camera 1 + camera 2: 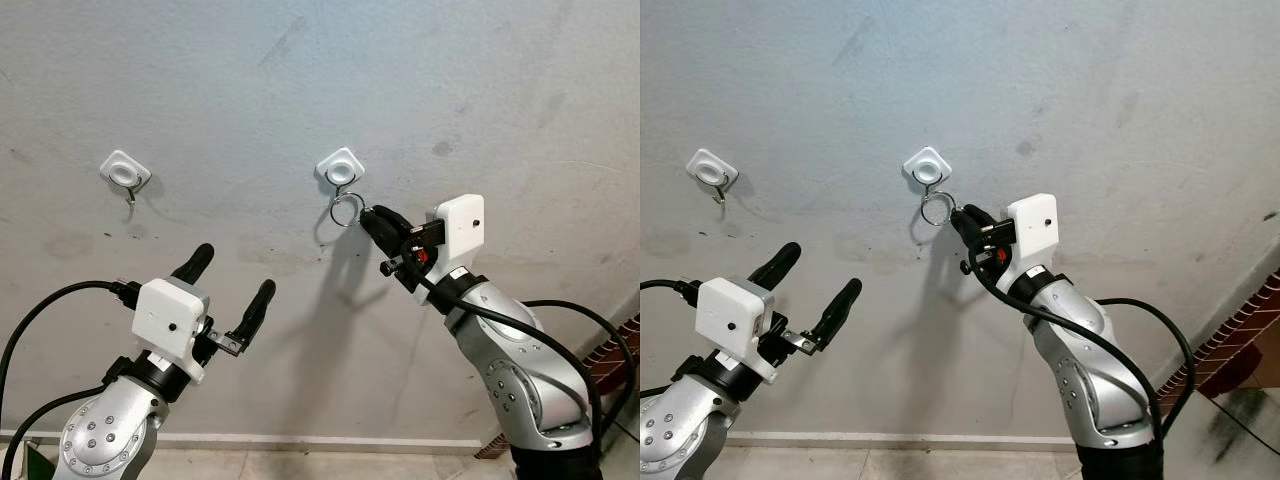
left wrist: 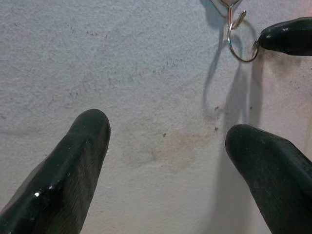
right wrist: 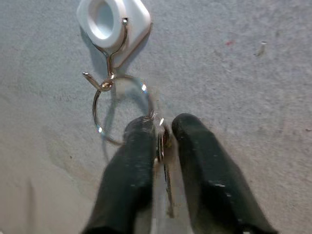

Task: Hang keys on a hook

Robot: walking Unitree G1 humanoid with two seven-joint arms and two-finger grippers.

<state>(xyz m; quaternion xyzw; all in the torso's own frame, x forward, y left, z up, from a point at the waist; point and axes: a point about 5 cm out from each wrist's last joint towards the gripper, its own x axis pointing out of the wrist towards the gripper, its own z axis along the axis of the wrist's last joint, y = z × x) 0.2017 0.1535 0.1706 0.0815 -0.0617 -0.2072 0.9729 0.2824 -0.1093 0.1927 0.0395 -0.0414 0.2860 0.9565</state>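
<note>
**Key ring at the hook, right gripper holding**

Across the grey wall (image 1: 300, 80) two white hook mounts are fixed; the landmark for everything else is the hook (image 3: 100, 83) under the mount (image 1: 341, 165) nearer the right arm. A second hook (image 1: 126, 172) sits well off toward the robot's left side, bare.

Below and to the left of the landmark hook, the left gripper (image 1: 228, 285) is raised with its two black fingers spread wide and nothing between them, pointing at bare wall.

Just beside the hook, on its right and slightly lower, the right gripper (image 3: 161, 139) is pinched on the keys (image 3: 165, 165), its fingertips clamped where the keys join the ring. The key ring (image 3: 122, 109) reaches from those fingertips up toward the hook. In the right wrist view the top of the ring lies right at the hook's bend; whether the wire is actually seated in the bend cannot be told for sure.

The right arm is plainly the nearer one. The ring's plane lies roughly flat to the wall, so the move ahead likely turns on the ring sitting down in the bend before the grip lets go.
</note>
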